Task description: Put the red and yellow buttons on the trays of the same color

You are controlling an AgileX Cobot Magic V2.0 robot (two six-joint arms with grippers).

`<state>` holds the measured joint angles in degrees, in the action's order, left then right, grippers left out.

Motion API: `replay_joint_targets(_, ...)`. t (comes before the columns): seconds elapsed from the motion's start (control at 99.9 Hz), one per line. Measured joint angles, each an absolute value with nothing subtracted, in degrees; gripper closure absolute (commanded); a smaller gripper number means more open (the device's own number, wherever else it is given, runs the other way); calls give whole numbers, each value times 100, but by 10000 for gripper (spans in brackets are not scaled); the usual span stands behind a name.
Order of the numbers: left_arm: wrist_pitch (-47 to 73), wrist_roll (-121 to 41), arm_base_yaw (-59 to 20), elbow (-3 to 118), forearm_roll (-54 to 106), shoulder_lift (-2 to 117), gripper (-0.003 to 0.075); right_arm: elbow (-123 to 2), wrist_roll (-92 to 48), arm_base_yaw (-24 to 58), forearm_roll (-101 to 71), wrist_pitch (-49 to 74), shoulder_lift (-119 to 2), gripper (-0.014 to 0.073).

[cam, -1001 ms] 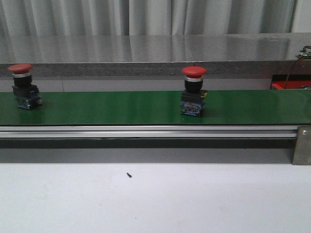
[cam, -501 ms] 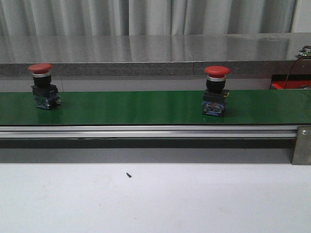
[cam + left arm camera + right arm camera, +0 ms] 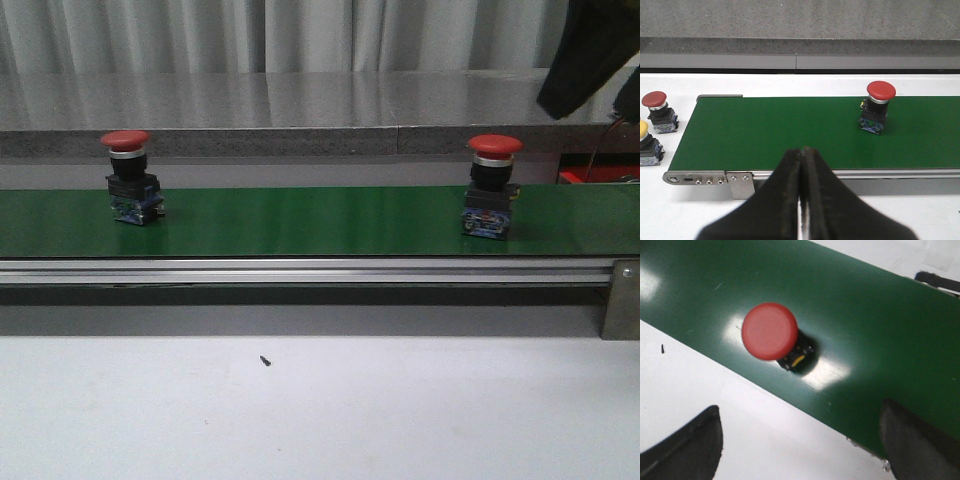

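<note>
Two red buttons ride upright on the green conveyor belt: one at the left and one at the right. Seen from the right wrist, my right gripper is open above the table's edge of the belt, and the right red button lies ahead of its spread fingers, untouched. My left gripper is shut on nothing, short of the belt's near rail, with a red button on the belt beyond it. A yellow button and another red button stand off the belt's end. The trays are out of view.
An aluminium rail runs along the belt's near side, with a metal bracket at its right. A grey ledge and a curtain stand behind the belt. My right arm hangs dark at the upper right. White table lies in front.
Both red buttons have travelled to the right along the belt. My right arm has come into the front view at the upper right.
</note>
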<state>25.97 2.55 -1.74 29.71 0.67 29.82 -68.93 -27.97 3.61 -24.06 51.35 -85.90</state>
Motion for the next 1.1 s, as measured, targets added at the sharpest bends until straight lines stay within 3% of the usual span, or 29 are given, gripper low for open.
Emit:
replay_joint_targets(0.3,2597,255,-174,2971,67,2982,739,-7355,-2909,456,-2350,4974,-9493,-3)
replay_joint_targets(0.4,2597,255,-174,2971,67,2982,739,-7470,-2932,456,-2248,4954,-9750,113)
replay_joint_targets(0.521,2597,255,-174,2971,67,2982,739,-7494,-2947,456,-2150,4992,-9897,321)
replay_joint_targets(0.591,2597,255,-174,2971,67,2982,740,-7521,-2947,456,-2097,5043,-9908,379)
replay_joint_targets(0.901,2597,255,-174,2971,67,2982,740,-8297,-2812,153,-1821,5638,-9908,383)
replay_joint_targets(1.101,2597,255,-174,2971,67,2982,739,-9111,-2710,-706,-1561,5661,-10062,383)
